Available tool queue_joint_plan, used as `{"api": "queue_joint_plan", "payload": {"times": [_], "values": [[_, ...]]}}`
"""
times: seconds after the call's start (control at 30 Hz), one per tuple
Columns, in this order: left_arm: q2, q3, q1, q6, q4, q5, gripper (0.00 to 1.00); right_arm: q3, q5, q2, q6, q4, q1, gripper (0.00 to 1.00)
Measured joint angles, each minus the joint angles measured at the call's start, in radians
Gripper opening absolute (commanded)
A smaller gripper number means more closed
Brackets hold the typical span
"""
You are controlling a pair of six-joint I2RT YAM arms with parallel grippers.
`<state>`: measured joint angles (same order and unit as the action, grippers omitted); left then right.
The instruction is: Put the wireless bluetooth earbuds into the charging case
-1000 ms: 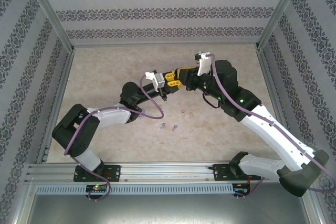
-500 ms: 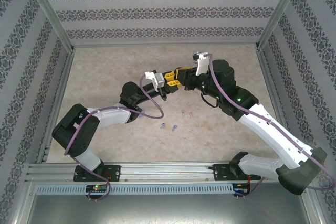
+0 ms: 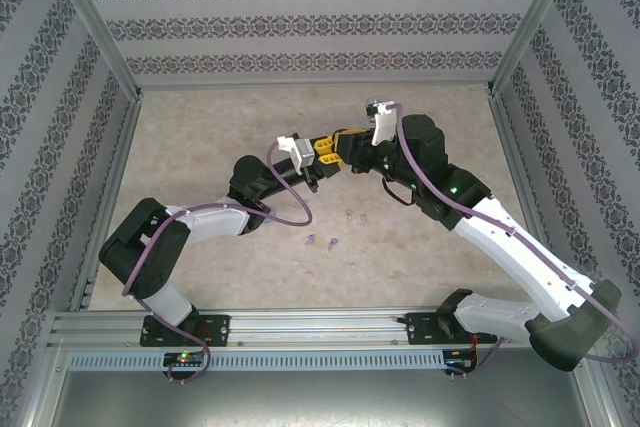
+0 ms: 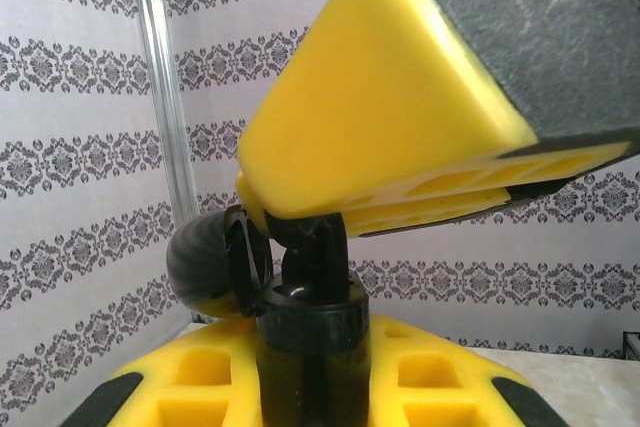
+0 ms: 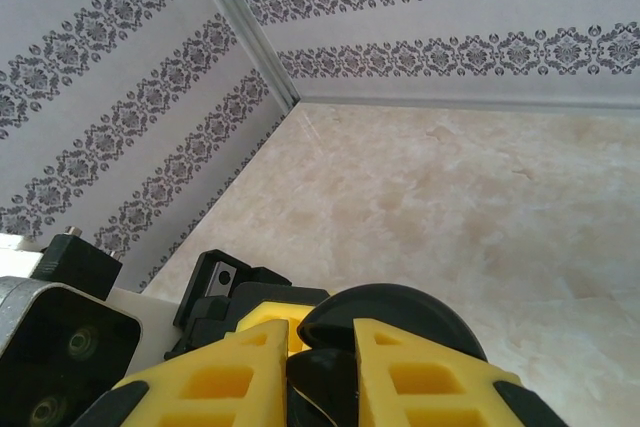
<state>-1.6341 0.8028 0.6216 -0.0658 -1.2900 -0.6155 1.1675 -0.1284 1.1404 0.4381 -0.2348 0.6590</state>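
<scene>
My left gripper is shut on a black round charging case, held upright with its lid swung open to the left. From above, my right gripper pinches a black earbud at the case's open mouth; the earbud touches the top of the case. In the top view the two grippers meet fingertip to fingertip above the table's middle, left gripper and right gripper. A pale pink pair of earbuds and a purple pair lie on the table nearer the arm bases.
The beige table is fenced by patterned walls and metal posts. In the right wrist view the case's open lid shows past my yellow fingers, with bare tabletop beyond.
The right gripper has shifted slightly left toward the left gripper and the case. The left arm and the earbuds on the table have not moved.
</scene>
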Motion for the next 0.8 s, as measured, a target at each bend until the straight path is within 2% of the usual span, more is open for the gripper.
{"api": "queue_joint_plan", "payload": {"times": [0.67, 0.8], "values": [[0.000, -0.006, 0.000, -0.015, -0.005, 0.018, 0.00, -0.005, 0.022, -0.005, 0.007, -0.012, 0.000, 0.18], [0.000, -0.006, 0.000, -0.015, -0.004, 0.018, 0.00, -0.005, 0.023, -0.005, 0.011, -0.013, 0.000, 0.22]]}}
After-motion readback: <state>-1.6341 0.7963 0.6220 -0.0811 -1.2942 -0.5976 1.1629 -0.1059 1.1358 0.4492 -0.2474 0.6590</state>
